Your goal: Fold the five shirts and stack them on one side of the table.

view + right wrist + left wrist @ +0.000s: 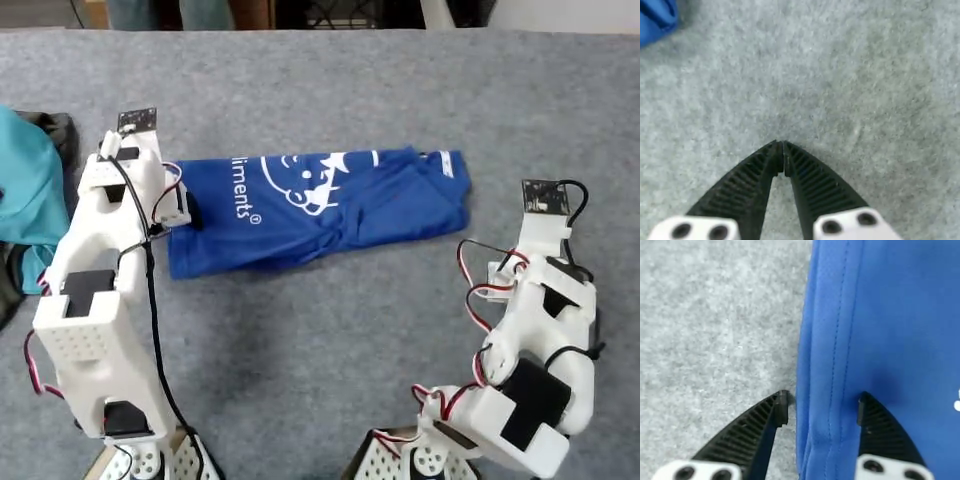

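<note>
Now | blue shirt [880, 340] edge between spread left fingers [765, 420] | right fingers [807, 182] together

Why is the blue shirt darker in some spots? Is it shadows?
Yes, shadows: in the left wrist view, the left gripper darkens the blue shirt beside one fingertip; in the high view, its folds hold soft dark creases; in the right wrist view, a faint shadow lies on the grey table ahead of the right gripper.

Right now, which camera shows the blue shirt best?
The high view: the whole blue shirt, partly folded. The left wrist view has its hemmed edge inside the open left gripper; the right wrist view, one corner.
</note>
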